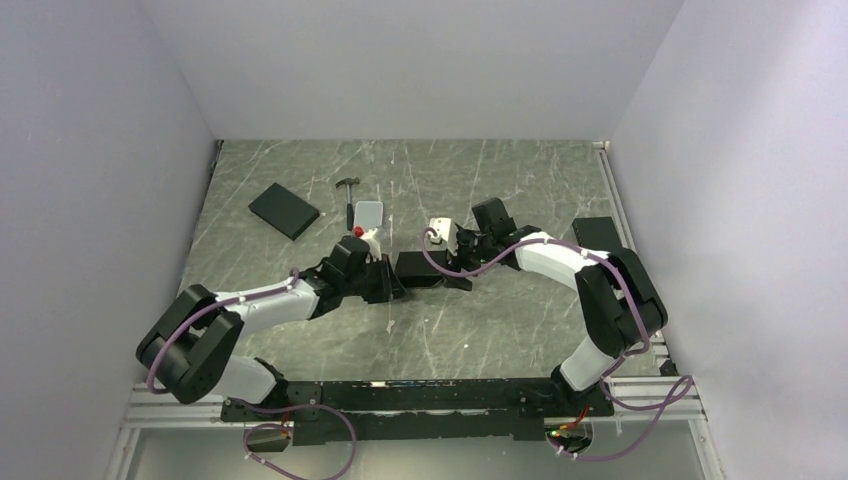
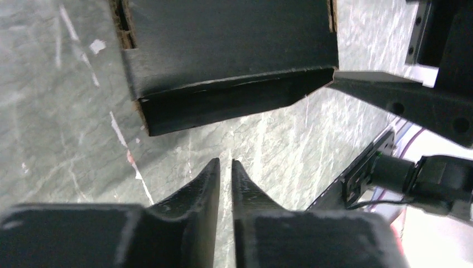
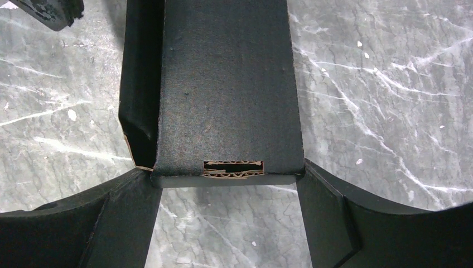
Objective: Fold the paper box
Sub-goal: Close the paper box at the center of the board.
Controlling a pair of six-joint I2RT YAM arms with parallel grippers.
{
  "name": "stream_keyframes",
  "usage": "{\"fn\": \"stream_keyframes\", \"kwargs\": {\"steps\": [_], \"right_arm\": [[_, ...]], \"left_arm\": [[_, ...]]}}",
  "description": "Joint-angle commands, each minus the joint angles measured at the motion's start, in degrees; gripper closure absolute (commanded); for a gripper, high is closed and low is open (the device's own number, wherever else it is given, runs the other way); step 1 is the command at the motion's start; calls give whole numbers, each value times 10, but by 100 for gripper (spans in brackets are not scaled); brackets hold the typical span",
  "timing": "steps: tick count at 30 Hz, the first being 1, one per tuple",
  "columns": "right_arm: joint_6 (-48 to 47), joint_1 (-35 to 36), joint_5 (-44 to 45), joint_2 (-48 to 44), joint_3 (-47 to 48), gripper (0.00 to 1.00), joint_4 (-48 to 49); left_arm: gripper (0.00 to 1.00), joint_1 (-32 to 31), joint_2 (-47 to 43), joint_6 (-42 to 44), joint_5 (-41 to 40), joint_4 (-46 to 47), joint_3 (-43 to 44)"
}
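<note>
The paper box lies on the table between the two arms, a matte black cardboard shell with its panels partly folded up. In the right wrist view its end shows a slot with raw corrugated edges. My right gripper stands wide across that end, both fingertips against the box's corners, so it is shut on the box. My left gripper hovers just short of the box's long side. Its fingers stand almost together, with only a thin slit and nothing between them. From above, the left gripper sits left of the box and the right gripper right of it.
A plain black slab lies at the back left. A small hammer and a silver-grey case lie behind the left gripper. Another black slab sits by the right wall. A right finger shows in the left wrist view.
</note>
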Motion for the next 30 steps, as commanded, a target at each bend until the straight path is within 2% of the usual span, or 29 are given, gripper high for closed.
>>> {"fn": "stream_keyframes", "kwargs": {"steps": [1, 4, 7, 14, 16, 18, 20, 27, 30], "right_arm": [[-6, -5, -7, -13, 9, 100, 12], [-19, -11, -18, -16, 3, 100, 13], [-47, -16, -32, -27, -10, 100, 21], [-95, -57, -138, -78, -40, 100, 24], [-118, -70, -183, -90, -42, 100, 4], [-142, -84, -235, -96, -38, 100, -23], [-133, -94, -264, -96, -31, 100, -37], [-160, -116, -332, -60, 15, 100, -136], [-196, -120, -359, -39, 39, 100, -195]], "left_arm": [[77, 12, -62, -13, -48, -23, 5], [63, 31, -121, -3, -74, -62, 4], [54, 60, -166, 19, -64, -90, 6], [45, 81, -220, 142, -25, -128, 16], [36, 81, -236, 162, -28, -126, 13], [16, 81, -248, 163, -29, -115, 3], [7, 81, -257, 168, -10, -91, -11], [6, 74, -287, 283, 65, 56, -71], [7, 63, -307, 366, 95, 55, -73]]}}
